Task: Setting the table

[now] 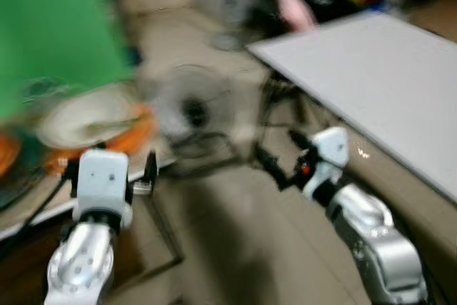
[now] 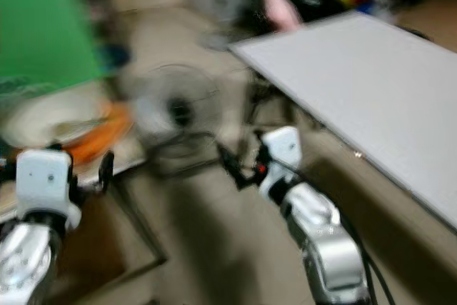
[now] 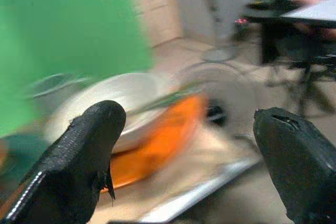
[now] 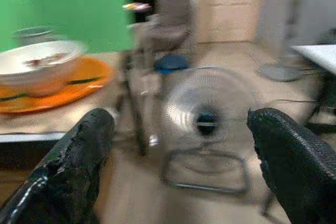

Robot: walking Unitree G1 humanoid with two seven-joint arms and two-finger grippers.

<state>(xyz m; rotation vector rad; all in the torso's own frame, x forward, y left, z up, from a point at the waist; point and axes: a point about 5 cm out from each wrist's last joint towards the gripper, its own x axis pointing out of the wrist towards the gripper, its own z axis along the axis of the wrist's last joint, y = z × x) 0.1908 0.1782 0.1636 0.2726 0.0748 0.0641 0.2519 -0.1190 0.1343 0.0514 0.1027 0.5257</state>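
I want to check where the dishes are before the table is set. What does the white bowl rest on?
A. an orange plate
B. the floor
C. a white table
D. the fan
A: the white bowl sits on the orange plate, on the side table at the robot's left; the floor fan stands apart from it, and the large white table is at the robot's right.

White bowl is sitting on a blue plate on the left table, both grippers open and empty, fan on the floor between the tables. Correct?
Not quite: the plate under the white bowl is orange, not blue, as the right wrist view shows. The rest holds: left gripper and right gripper are open and empty, and the fan stands on the floor between the tables.
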